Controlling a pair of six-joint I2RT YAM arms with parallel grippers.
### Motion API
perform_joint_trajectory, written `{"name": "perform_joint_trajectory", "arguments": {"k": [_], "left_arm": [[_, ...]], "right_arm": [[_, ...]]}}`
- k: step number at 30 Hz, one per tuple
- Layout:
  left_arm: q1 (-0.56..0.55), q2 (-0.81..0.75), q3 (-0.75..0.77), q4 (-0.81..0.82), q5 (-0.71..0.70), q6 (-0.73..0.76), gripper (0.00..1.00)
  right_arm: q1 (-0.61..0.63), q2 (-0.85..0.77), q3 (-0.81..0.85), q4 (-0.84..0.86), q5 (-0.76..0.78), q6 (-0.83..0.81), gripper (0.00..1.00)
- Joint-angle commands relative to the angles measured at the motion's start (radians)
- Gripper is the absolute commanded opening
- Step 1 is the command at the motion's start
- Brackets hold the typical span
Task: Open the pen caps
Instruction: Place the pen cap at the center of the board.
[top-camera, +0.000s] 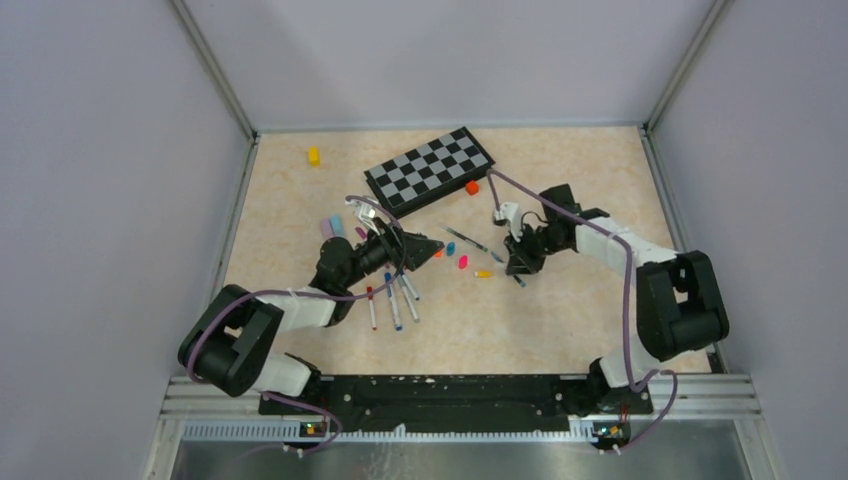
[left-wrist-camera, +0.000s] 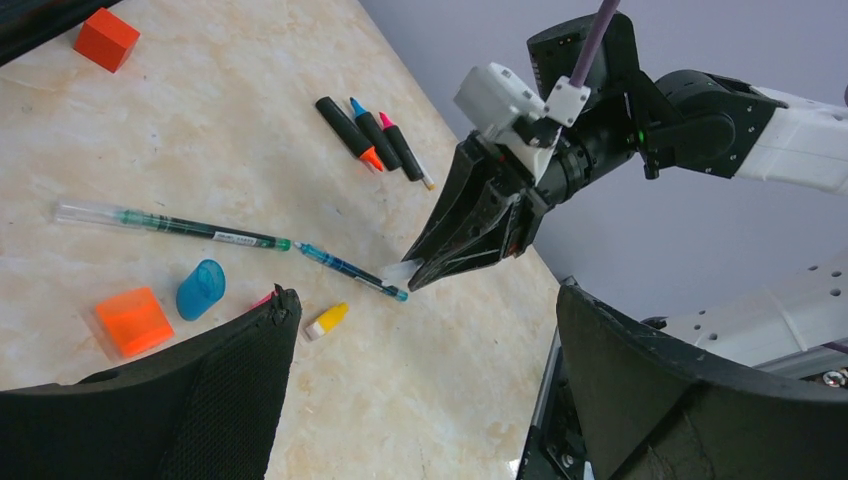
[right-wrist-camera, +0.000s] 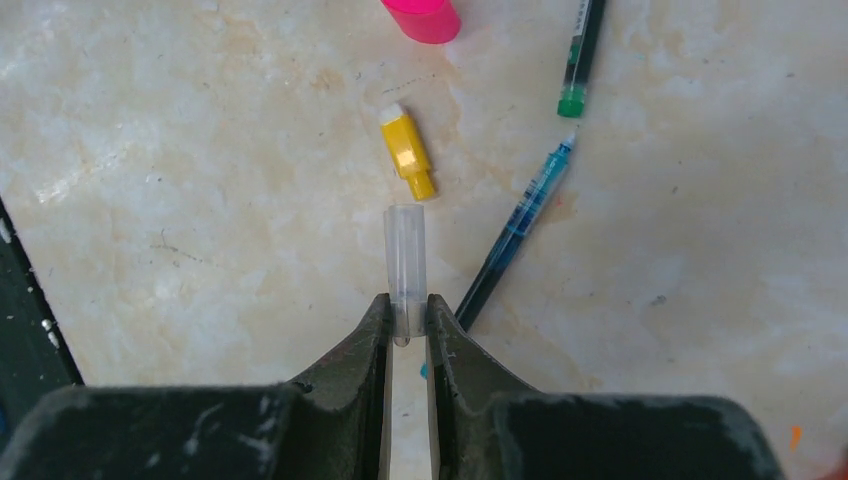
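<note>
Clear plastic pen cap (right-wrist-camera: 405, 255) sits clenched between the tips of the right pincer (right-wrist-camera: 408, 310), just short of a small yellow plastic cap (right-wrist-camera: 408, 155) lying on the beige marbled surface (right-wrist-camera: 200, 200). Beside that yellow cap lies a thin teal-ink pen (right-wrist-camera: 515, 232), uncapped. Left of the yellow cap, the left pincer (top-camera: 425, 250) hangs released, jaws wide, gripping nothing.

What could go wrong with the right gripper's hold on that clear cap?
1. The right gripper pinches the clear cap by one end only, with most of it sticking out. It could pivot or slip free.
2. The teal pen lies right beside the fingertips and the yellow cap is just ahead. Setting the cap down could knock them.
3. The open left gripper sits close, so the two might clash.
</note>
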Motion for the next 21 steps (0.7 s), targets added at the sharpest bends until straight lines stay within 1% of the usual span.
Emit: {"name": "perform_joint_trajectory", "arguments": {"k": [1,5,13,21], "left_arm": [[0.006,-0.005,0.028,0.031,0.012,-0.008,0.99],[0.005,-0.003,0.035,0.023,0.015,-0.015,0.99],[0.005,0.015,0.046,0.028,0.027,-0.033,0.99],[0.006,0.009,0.041,0.030,0.028,-0.035,0.99]], "right_arm": [[0.090,0.024,-0.005,0.108,0.177,0.089,0.00],[0.140,0.042,-0.001,0.144,0.262,0.136,0.00],[0.180,0.065,0.002,0.153,0.314,0.147,0.05],[0.192,0.079,0.012,0.135,0.318,0.139,0.19]]}}
